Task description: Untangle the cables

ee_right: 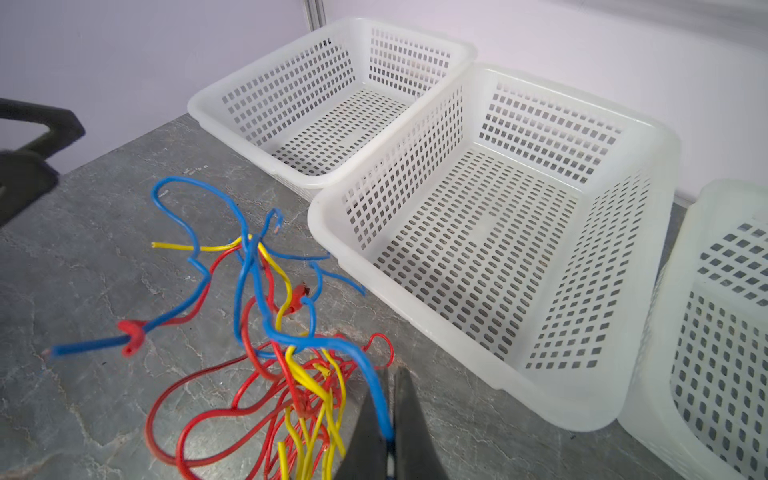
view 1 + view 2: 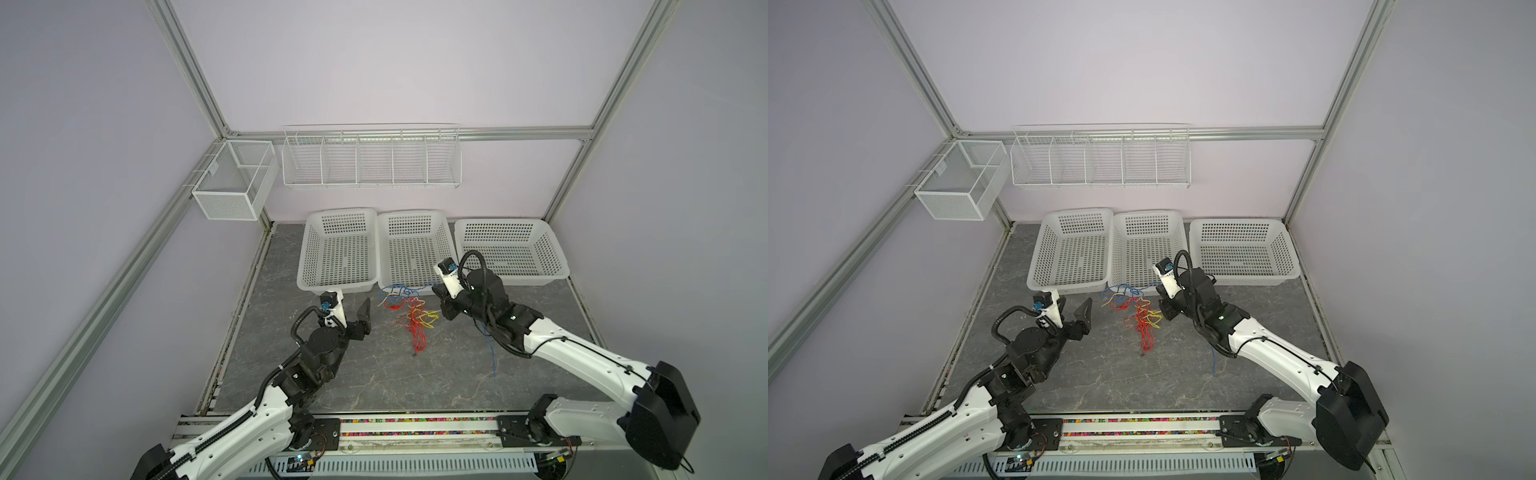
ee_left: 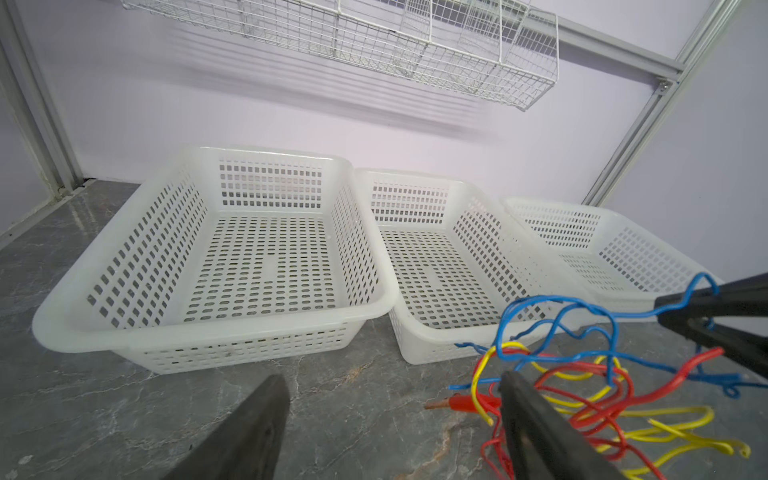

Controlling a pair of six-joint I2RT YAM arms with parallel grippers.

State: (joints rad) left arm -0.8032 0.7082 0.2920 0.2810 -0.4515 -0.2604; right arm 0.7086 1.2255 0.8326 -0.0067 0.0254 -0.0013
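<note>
The cables (image 2: 411, 316) (image 2: 1138, 316) hang as a loose tangle of red, yellow and blue wires over the grey table, just in front of the middle basket. My right gripper (image 2: 436, 287) (image 2: 1158, 289) (image 1: 392, 374) is shut on a blue cable (image 1: 371, 380) at the tangle's right edge; this strand runs from the tangle to the jaws. Another blue length (image 2: 492, 357) trails under the right arm. My left gripper (image 2: 351, 307) (image 2: 1073, 309) (image 3: 390, 399) stands open to the left of the tangle with bare table between its fingers; one finger (image 3: 528, 419) is beside the red and yellow wires (image 3: 469, 402).
Three white perforated baskets (image 2: 340, 212) (image 2: 411, 214) (image 2: 498, 222) line the back of the table, with nothing in them. A white wire rack (image 2: 370, 183) and a mesh box (image 2: 232, 199) hang on the walls. Aluminium frame posts stand at the corners.
</note>
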